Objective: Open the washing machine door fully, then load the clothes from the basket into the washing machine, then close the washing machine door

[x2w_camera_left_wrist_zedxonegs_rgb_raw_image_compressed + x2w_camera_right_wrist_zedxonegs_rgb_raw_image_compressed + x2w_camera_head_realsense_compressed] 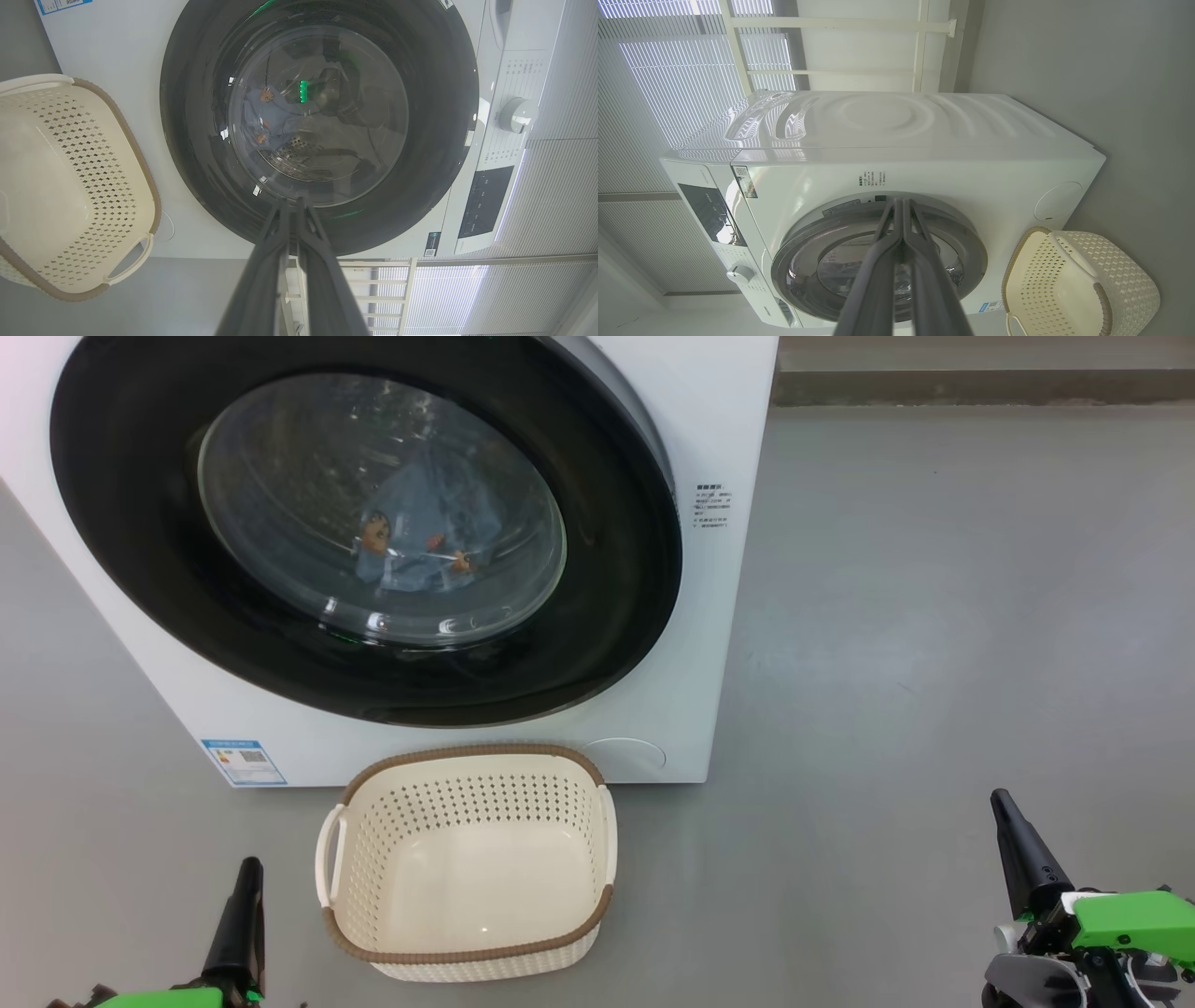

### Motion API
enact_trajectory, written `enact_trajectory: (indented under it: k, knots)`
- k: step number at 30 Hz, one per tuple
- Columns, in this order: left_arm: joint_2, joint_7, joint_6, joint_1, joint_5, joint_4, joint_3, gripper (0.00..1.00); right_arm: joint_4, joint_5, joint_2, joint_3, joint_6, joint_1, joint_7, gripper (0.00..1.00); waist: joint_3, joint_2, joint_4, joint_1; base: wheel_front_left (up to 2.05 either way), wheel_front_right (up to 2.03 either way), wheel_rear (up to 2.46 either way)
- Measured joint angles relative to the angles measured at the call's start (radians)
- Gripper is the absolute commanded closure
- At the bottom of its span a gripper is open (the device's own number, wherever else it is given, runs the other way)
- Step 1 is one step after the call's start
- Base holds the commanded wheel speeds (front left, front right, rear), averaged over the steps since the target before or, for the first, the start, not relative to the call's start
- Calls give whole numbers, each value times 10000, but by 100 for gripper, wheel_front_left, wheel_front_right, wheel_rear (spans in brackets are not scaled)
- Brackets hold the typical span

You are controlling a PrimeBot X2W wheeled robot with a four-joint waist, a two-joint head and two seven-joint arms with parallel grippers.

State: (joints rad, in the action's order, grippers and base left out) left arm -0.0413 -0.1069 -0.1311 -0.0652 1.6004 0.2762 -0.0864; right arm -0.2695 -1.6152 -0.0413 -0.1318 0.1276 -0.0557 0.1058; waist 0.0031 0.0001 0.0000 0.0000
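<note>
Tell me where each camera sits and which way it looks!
Head view: on the robot's head, looking forward and down at the closed washing machine door, clothes behind its glass, and the empty basket; left tool and right tool show at the bottom corners.
Left wrist view: on the left wrist, looking along the shut left tool at the door glass.
Right wrist view: on the right wrist, looking along the shut right tool at the front and side of the washing machine.
Shared: all three show the door and basket.
</note>
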Motion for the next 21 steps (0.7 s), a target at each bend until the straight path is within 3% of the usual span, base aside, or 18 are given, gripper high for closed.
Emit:
enact_trajectory:
  k: [21]
  knots:
    - [2,-2,0,0,0,0,0,100,0,0,6,-4,0,0,2,100,0,0,0,0,0,0,0]
